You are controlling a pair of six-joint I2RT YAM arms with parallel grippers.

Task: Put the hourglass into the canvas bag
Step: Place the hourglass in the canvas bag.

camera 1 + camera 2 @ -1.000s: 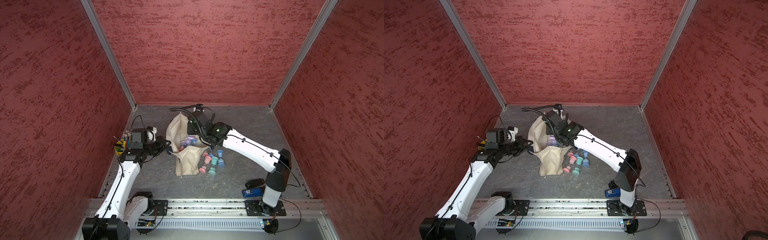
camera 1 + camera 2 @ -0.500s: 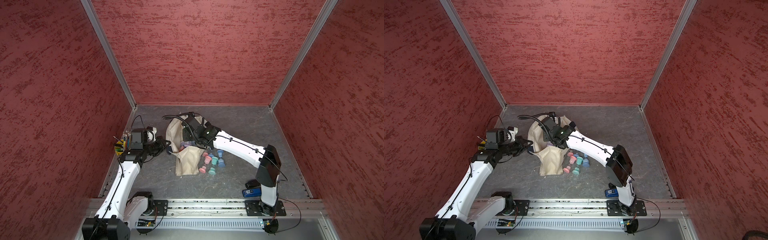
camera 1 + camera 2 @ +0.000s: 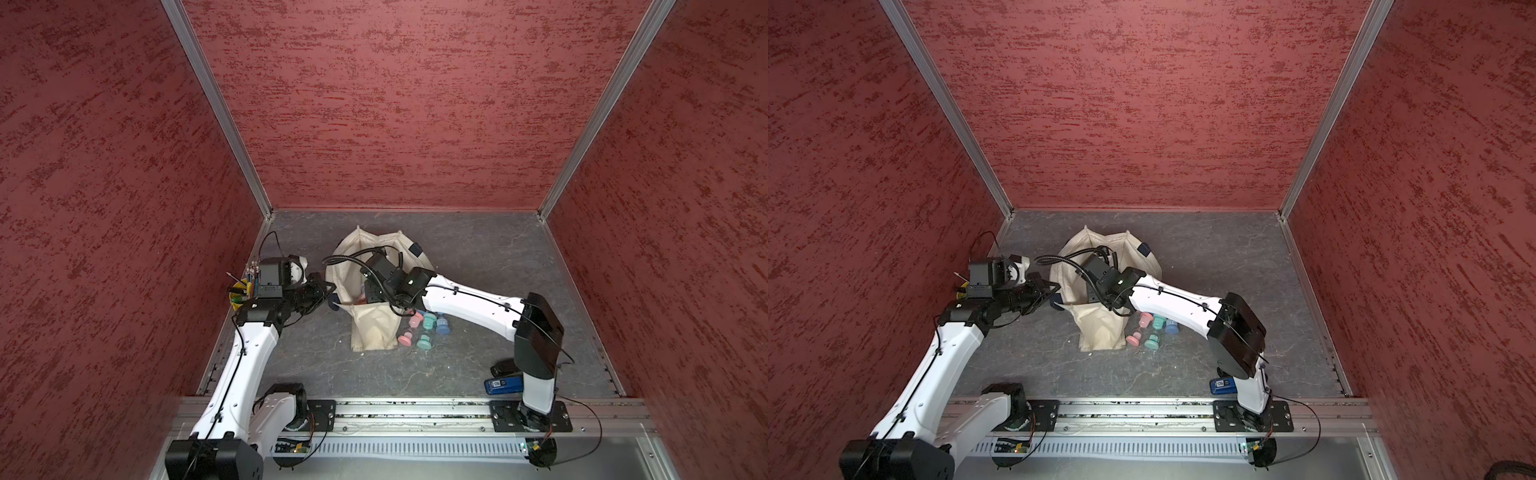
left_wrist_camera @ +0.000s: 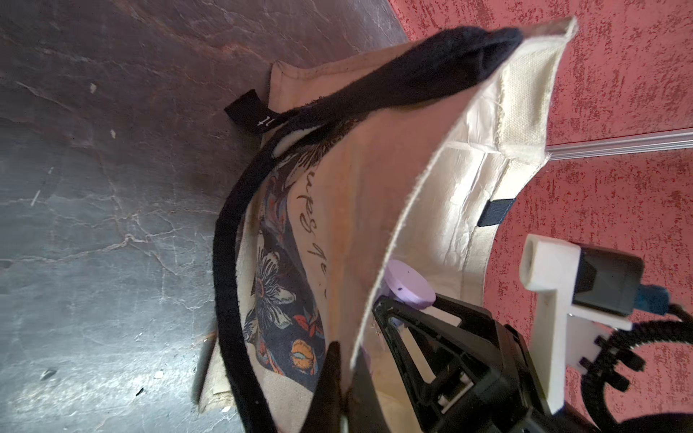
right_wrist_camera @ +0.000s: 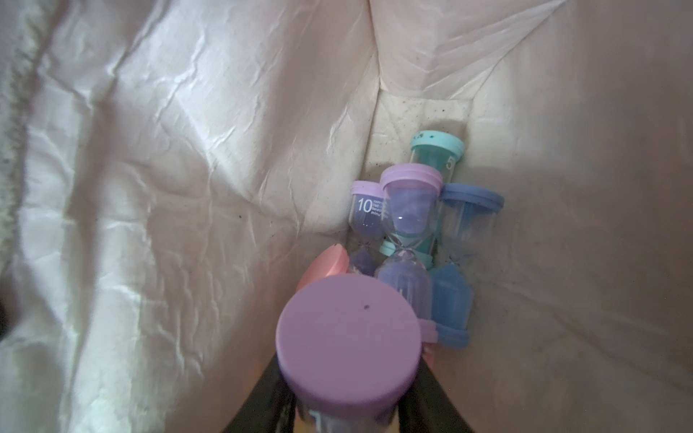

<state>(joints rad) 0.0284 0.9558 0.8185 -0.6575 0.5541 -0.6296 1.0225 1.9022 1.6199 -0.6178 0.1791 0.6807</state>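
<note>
The cream canvas bag (image 3: 374, 330) stands on the floor with its mouth held wide, seen in both top views (image 3: 1100, 330). My left gripper (image 3: 327, 291) is shut on the bag's left rim (image 4: 378, 285), pinching the cloth (image 4: 343, 378). My right gripper (image 3: 370, 291) reaches inside the mouth, shut on a purple hourglass (image 5: 348, 345) whose round cap faces the camera. The same hourglass (image 4: 408, 281) shows just past the rim in the left wrist view. Several hourglasses (image 5: 412, 217) lie at the bottom of the bag (image 5: 187, 150).
Pink (image 3: 409, 332), teal (image 3: 426, 332) and blue (image 3: 442, 326) hourglasses lie on the floor right of the bag. A yellow pencil cup (image 3: 241, 293) stands by the left wall. A blue device (image 3: 503, 384) lies near the right arm's base. Red walls close three sides.
My right gripper has dropped from above the bag's far rim down into its mouth, still holding the purple hourglass; the arm's elbow has swung to the left. The left arm has not moved.
</note>
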